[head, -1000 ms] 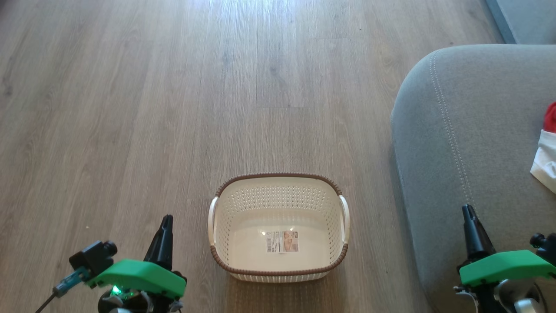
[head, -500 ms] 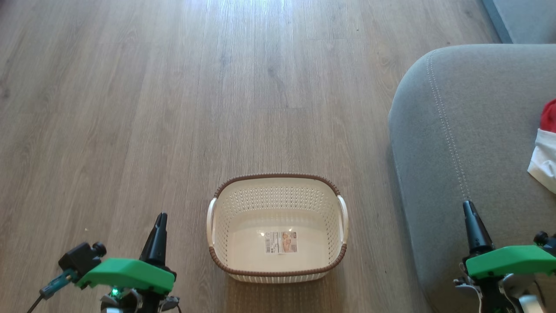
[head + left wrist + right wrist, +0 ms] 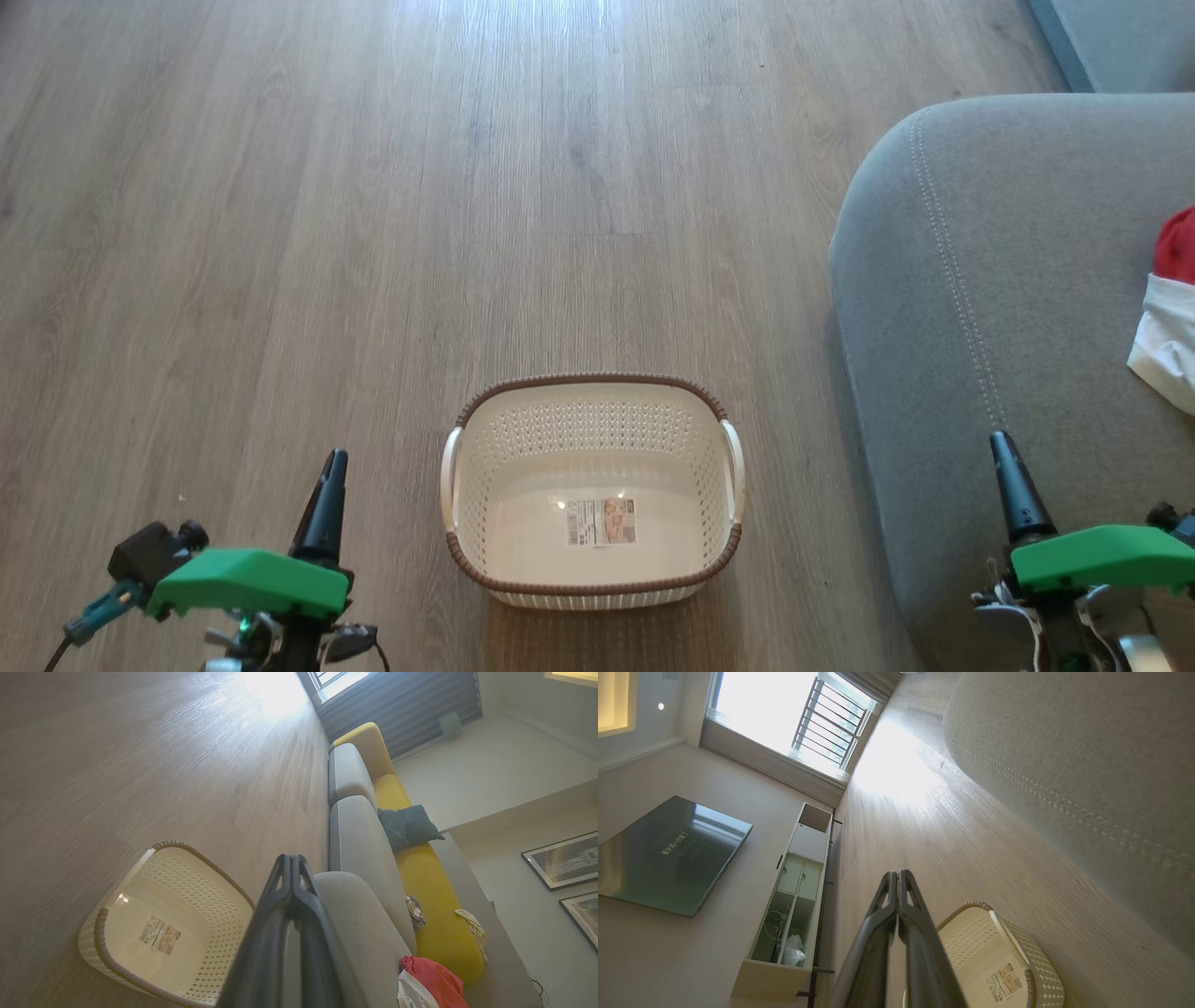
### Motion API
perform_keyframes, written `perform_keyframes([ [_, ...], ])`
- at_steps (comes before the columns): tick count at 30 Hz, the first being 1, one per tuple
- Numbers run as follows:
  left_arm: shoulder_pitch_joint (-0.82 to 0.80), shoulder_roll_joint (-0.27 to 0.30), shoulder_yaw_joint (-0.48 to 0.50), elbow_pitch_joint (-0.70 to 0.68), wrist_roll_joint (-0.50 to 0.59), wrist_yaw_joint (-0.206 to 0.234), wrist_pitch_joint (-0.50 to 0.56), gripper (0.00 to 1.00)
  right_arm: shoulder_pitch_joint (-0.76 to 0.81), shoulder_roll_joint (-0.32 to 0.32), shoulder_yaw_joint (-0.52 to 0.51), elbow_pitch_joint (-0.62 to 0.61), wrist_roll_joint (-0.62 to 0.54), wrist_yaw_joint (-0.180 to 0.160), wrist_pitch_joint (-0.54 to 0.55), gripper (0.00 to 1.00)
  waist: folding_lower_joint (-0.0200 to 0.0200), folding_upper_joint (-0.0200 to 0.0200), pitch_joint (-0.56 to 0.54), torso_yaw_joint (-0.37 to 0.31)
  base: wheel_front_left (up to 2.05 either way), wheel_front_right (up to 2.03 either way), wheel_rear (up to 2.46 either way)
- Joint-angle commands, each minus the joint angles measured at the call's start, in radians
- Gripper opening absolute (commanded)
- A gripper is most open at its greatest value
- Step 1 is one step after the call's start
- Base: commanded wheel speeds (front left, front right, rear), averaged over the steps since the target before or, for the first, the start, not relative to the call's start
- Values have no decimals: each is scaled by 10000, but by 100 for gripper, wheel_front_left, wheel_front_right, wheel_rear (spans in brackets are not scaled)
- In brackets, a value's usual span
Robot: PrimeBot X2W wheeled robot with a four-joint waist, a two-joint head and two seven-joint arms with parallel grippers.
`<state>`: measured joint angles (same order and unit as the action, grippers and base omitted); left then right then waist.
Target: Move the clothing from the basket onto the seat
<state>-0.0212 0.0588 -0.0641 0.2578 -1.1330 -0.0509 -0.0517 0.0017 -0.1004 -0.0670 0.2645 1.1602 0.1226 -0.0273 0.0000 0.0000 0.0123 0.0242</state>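
The cream basket (image 3: 592, 411) with a brown rim stands on the wood floor, holding nothing but a label on its bottom; it also shows as the basket (image 3: 140, 952) and the basket (image 3: 1008, 961). Red and white clothing (image 3: 1167, 308) lies on the grey seat (image 3: 943, 280) at the right edge; the clothing (image 3: 427, 982) rests on the seat (image 3: 369, 933). My left gripper (image 3: 333, 459) hovers left of the basket, shut and holding nothing. My right gripper (image 3: 1000, 439) is shut over the seat's front corner. The left gripper (image 3: 290, 858) and right gripper (image 3: 896, 873) show their tips together.
A long sofa with yellow back cushions (image 3: 420, 872) and a dark teal pillow (image 3: 409, 826) runs beyond the seat. A low TV cabinet (image 3: 794, 896) and a television (image 3: 668, 854) stand against the far wall. Open wood floor (image 3: 373, 187) lies ahead.
The whole head view has shifted slightly, so the camera has moved. Both grippers sit at about the same height in the picture and stay shut. The basket and clothing have not moved.
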Motion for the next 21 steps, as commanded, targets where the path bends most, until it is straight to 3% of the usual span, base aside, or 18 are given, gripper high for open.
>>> perform_keyframes([
  [1,-534,135,321,-270,-319,-133,73,0,-575,-20,28,-282,303,52,88,0,0,0,-3,-8,0,0,0],
  [21,-664,138,807,-215,-2317,-415,635,0,-796,193,-175,-247,2086,64,642,0,0,0,-41,-107,0,0,0],
])
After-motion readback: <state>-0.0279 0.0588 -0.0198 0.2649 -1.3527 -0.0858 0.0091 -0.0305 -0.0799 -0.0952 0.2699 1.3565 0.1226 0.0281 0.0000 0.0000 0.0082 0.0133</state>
